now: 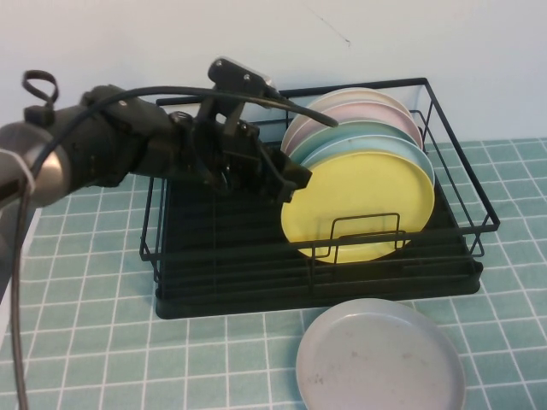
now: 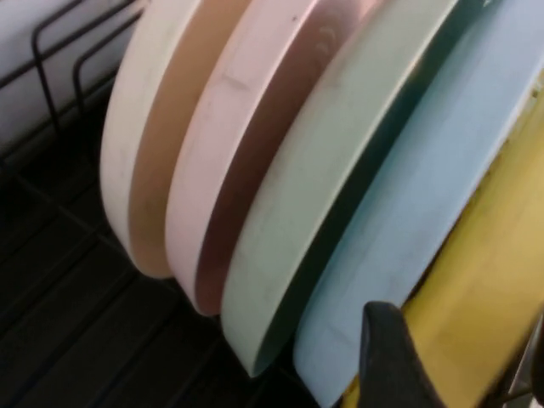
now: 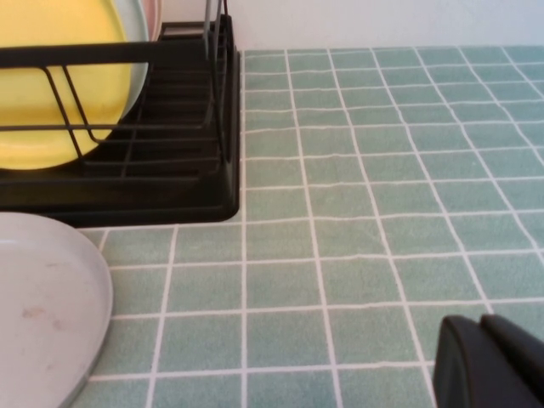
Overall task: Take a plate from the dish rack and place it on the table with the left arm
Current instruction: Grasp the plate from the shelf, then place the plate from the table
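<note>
Left pincer (image 1: 295, 181) sits at the yellow plate's (image 1: 359, 205) 9 o'clock edge, fingers spread, nothing held. Plate stands on edge, frontmost in the dish rack (image 1: 222, 256), faces toward 6 o'clock. Right pincer (image 3: 489, 361) parked over the surface (image 3: 382, 170), looks clenched. Left arm nearer.
</note>
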`<action>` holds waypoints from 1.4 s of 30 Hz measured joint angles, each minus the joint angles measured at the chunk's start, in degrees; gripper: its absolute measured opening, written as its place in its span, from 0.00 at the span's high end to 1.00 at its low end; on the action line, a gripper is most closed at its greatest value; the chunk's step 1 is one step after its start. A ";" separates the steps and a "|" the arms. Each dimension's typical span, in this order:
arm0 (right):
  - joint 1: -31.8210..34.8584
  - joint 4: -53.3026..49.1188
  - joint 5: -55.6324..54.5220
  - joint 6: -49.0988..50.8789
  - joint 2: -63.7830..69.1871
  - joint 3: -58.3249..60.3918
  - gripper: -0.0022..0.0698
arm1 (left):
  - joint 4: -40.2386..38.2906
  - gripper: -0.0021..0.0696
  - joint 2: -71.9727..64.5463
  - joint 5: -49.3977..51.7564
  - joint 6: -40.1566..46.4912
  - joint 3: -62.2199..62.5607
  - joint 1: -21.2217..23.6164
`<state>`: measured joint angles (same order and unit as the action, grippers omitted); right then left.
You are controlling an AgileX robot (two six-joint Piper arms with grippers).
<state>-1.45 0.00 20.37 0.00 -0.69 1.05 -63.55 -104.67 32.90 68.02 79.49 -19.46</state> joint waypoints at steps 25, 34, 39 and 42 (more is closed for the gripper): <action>0.00 0.00 0.00 0.00 0.00 0.00 0.97 | 2.77 0.85 -0.15 -5.00 1.52 1.52 -2.18; 0.00 0.00 0.00 0.00 0.00 0.00 0.97 | 3.09 0.96 14.41 -3.41 -2.53 1.52 -2.20; 0.00 0.00 0.00 0.00 0.00 0.00 0.97 | 10.97 0.97 21.27 2.31 -15.52 1.52 -2.20; 0.00 0.00 0.00 0.00 0.00 0.00 0.97 | 18.48 0.97 23.14 9.51 -26.70 1.52 -2.20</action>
<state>-1.45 0.00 20.37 0.00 -0.69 1.05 -45.06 -81.53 42.40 41.32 81.01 -21.66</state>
